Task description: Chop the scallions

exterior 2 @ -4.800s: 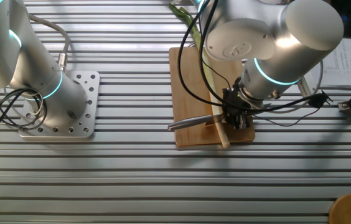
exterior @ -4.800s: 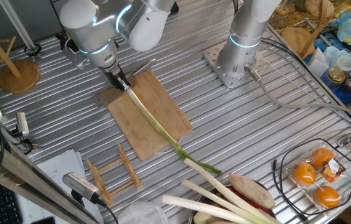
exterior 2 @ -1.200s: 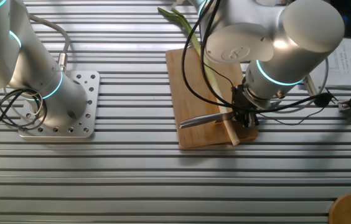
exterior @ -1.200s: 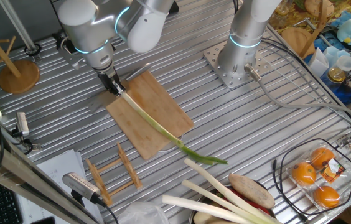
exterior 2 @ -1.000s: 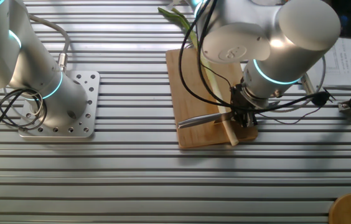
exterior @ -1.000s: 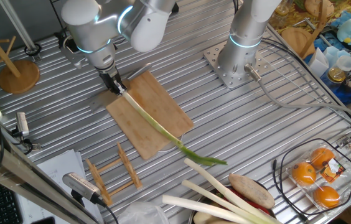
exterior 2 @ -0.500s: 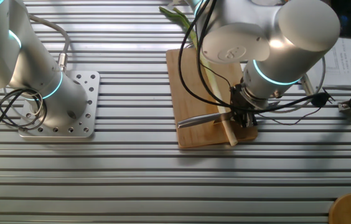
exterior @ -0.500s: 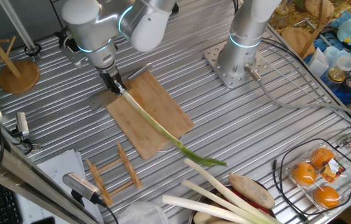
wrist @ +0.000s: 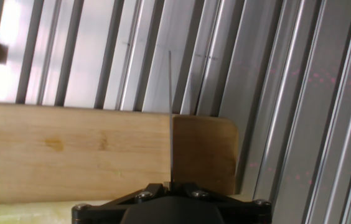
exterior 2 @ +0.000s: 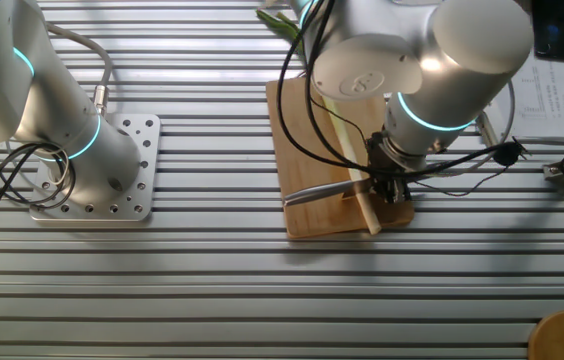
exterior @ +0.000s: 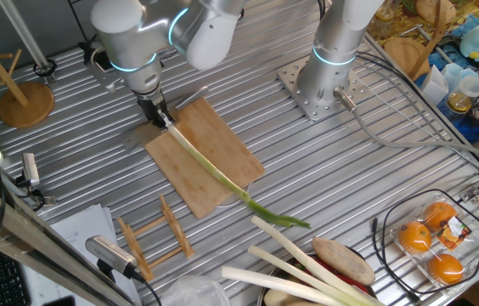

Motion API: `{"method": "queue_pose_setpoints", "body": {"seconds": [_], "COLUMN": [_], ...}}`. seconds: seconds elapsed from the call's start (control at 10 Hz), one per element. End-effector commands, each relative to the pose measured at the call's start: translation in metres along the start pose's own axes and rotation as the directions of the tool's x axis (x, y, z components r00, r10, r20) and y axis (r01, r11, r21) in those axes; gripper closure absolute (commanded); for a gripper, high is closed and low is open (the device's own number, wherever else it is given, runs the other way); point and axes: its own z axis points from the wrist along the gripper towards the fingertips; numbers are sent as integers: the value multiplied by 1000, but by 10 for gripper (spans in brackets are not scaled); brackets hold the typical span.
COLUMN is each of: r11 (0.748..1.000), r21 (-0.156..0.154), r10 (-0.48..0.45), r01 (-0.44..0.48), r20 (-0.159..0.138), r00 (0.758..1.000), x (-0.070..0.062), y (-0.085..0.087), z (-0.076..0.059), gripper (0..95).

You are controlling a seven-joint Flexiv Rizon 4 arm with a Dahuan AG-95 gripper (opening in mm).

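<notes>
One long scallion [exterior: 214, 174] lies lengthwise on the wooden cutting board [exterior: 218, 140], its dark green tip [exterior: 282, 219] trailing off the board's near end. In the other fixed view the scallion's pale end [exterior 2: 366, 212] reaches the board's [exterior 2: 302, 130] edge, right beside my gripper [exterior 2: 387, 188]. The gripper [exterior: 161, 117] is shut on a knife, whose grey blade [exterior 2: 317, 192] lies across the board's corner. In the hand view the blade [wrist: 170, 112] shows edge-on as a thin line above the board [wrist: 70, 149], running out from the gripper [wrist: 170, 186]. A pale strip of scallion [wrist: 26, 213] shows at the bottom left.
Thick pale leek-like stalks [exterior: 299, 263] lie at the near edge beside a brown tuber [exterior: 341, 259]. A wire basket with oranges [exterior: 431, 242] sits at the right. A small wooden rack [exterior: 159, 234] lies near the board. A second arm's base [exterior: 320, 85] stands behind, a wooden stand [exterior: 23, 102] at the left.
Since about five seconds ago the board and scallion have turned slightly. Over the last second the gripper and knife stay nearly still; only the upper arm shifts a little.
</notes>
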Motion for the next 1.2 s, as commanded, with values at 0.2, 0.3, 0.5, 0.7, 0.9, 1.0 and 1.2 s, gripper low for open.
{"method": "queue_pose_setpoints", "body": {"seconds": [0.2,0.3,0.5,0.7,0.9,1.0,1.2], "r11": [1000,1000,1000,1000,1000,1000,1000], "r21": [3,4,9,12,14,14,13], "r10": [-2,-3,-9,-12,-12,-11,-8], "r01": [2,3,9,11,11,10,7], "r20": [33,39,45,45,54,60,63], "r00": [999,999,999,999,998,998,998], "x": [0,1,2,3,3,4,4], "y": [0,1,2,3,3,3,3], "z": [-3,-5,-10,-15,-18,-18,-18], "gripper": [950,950,950,950,950,950,950]}}
